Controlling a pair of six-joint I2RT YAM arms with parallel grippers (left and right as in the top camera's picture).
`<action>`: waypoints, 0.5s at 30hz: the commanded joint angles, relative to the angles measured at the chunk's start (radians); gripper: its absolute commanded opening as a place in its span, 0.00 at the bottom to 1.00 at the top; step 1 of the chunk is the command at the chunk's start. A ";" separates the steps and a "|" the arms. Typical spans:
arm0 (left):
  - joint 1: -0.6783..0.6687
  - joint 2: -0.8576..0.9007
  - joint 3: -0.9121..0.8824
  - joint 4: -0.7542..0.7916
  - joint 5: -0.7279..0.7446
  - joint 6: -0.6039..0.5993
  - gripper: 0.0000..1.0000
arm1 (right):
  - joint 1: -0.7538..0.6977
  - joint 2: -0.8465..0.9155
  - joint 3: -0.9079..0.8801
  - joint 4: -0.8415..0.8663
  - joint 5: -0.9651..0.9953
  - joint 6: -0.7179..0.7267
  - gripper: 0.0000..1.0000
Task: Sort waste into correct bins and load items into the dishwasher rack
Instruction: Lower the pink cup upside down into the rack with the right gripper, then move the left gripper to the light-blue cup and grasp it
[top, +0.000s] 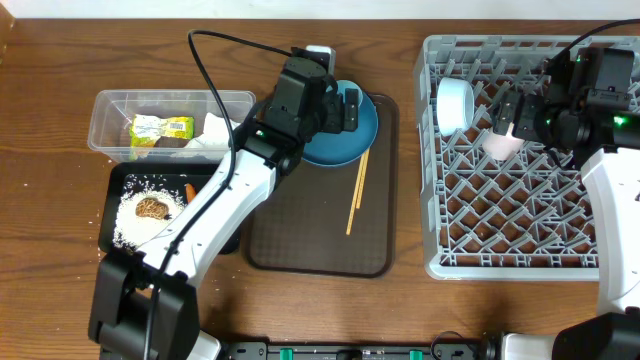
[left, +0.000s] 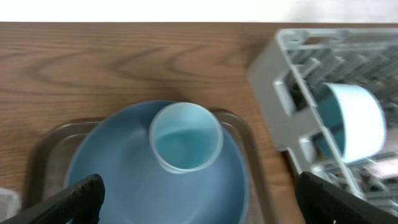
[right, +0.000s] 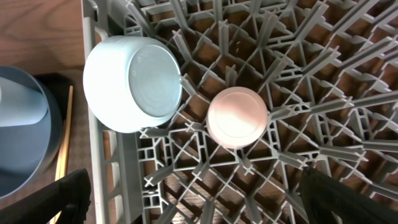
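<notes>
Left jaws stand spread wide and empty, their dark fingertips (left: 78, 200) parted to either side of the light blue cup (left: 185, 137) without touching it. The cup sits upright, mouth up, on the blue plate (left: 124, 186). The plate rests on the brown tray (top: 310, 235), just beside the rack (top: 432, 230). Chopsticks (top: 357, 190) lie on the same tray at a slight slant, in front of the plate.

Right jaws are also spread and empty, hanging over the rack. The pink cup (right: 237, 118) lies ahead of their tips and between them, clear of both. It is turned mouth down among the grey pegs, its flat pale base showing. The bowl (right: 132, 83) is inside the rack too, tipped on its side at the edge nearest the plate and just beside the pink cup. Its light blue outside and base face the wrist camera.

Well away from the rack, past the brown tray, a clear tub (top: 105, 110) holds the yellow-green wrapper (top: 160, 130) and the white napkin (top: 215, 130). The black tray (top: 113, 205), just beside the tub, holds scattered rice (top: 130, 225), a brown lump (top: 152, 207) on the rice, and an orange carrot stick (top: 189, 190).
</notes>
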 joint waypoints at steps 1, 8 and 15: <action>0.003 0.053 0.004 0.008 -0.082 0.002 0.98 | 0.014 -0.003 0.013 -0.004 -0.020 -0.007 0.99; 0.005 0.164 0.004 0.044 -0.089 -0.075 0.94 | 0.014 -0.003 0.013 -0.004 -0.020 -0.007 0.99; 0.007 0.241 0.004 0.129 -0.089 -0.089 0.93 | 0.014 -0.003 0.013 -0.004 -0.020 -0.007 0.99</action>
